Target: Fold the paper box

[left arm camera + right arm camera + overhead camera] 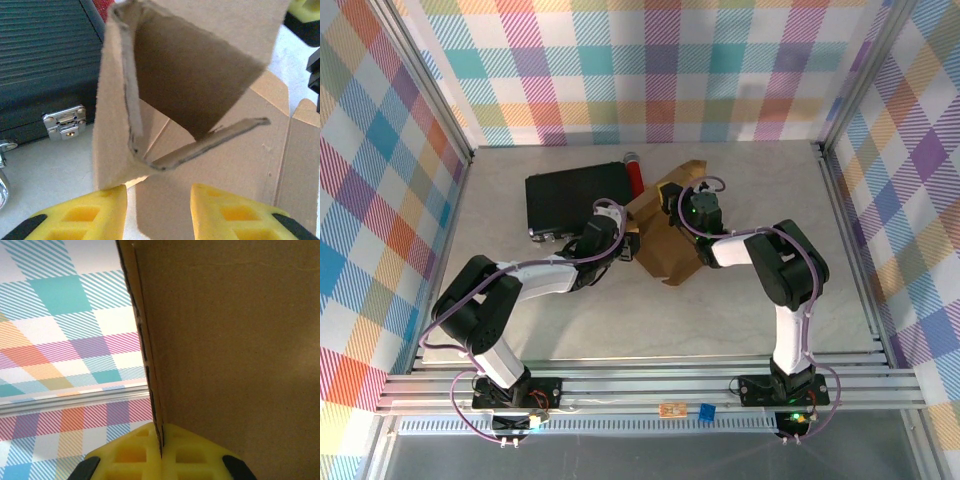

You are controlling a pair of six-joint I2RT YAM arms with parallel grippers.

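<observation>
Two yellow fingertips [80,215] of the left end effector [157,197] sit at the bottom of the left wrist view. They stand apart with nothing pinched between them, so this end effector is open. Just above the left-hand fingertip hangs the lower corner of a raised flap of the plain brown corrugated cardboard paper box [200,65]. The flap is bent into a V with its raw fluted edges showing. It leans over a flat panel of the same sheet, which lies on the pale worktop [45,180] and has creased side tabs at its right. Left of the flap is a black ribbed rectangular case [45,55] with a shiny metal latch [64,121] on its near side.

In the right wrist view, the right end effector [161,440] is clamped on the paper box. The edge of an upright cardboard panel runs straight down into the seam between its yellow pads. A plaid wall [65,315] stands beyond the panel.

From above, the partly folded paper box lies near the middle of the worktop between the two end effectors. Its left side is just beside the right end of the case. A small red cylinder [636,180] lies between the case and the box at their far side.
</observation>
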